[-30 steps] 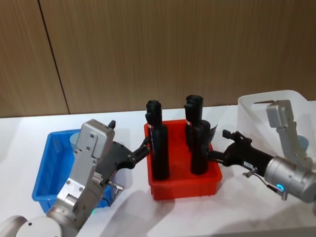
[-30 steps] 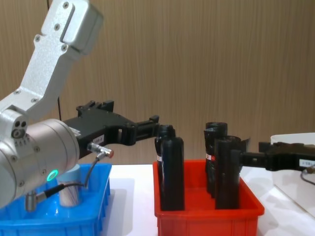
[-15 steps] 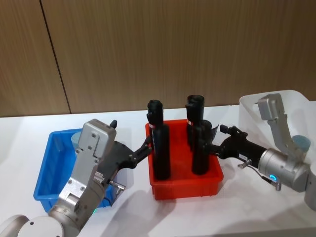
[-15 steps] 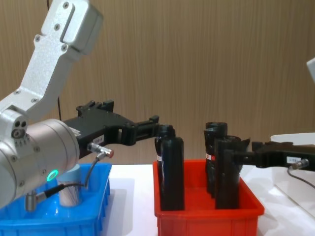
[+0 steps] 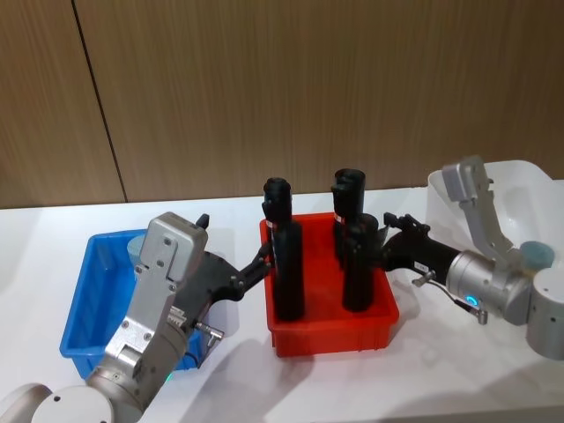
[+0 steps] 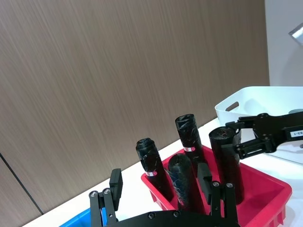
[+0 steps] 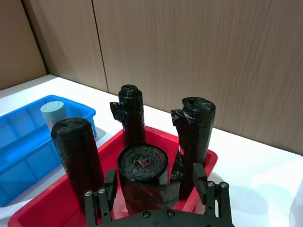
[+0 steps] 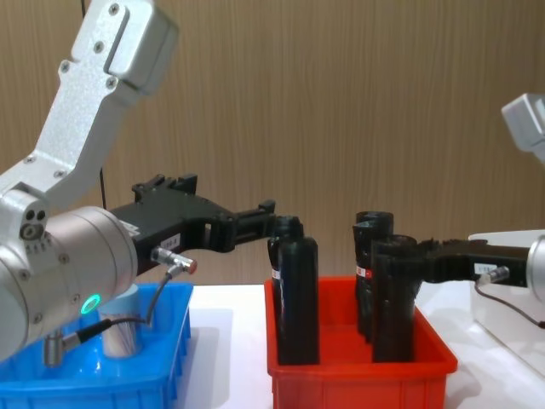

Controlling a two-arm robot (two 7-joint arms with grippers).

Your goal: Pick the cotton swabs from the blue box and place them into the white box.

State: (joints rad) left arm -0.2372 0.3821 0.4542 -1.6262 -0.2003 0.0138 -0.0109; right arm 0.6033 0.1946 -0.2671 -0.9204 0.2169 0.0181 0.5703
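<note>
Reaching in from the side, the right tool (image 5: 368, 248) is sitting open-fingered around a black roll (image 5: 356, 269) in the red bin (image 5: 330, 333), gripping nothing. The left tool (image 5: 261, 263) is hovering open and empty, the cotton swabs (image 8: 122, 328) resting behind it in the blue box (image 5: 84, 300); the white box (image 5: 520, 189) is lying behind the right tool.

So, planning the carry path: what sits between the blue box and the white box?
In the head view, the red bin of black rolls sits between blue box and white box.

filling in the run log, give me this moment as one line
left gripper: open, beside red bin | right gripper: open, at black roll in bin | cotton swabs: in blue box
</note>
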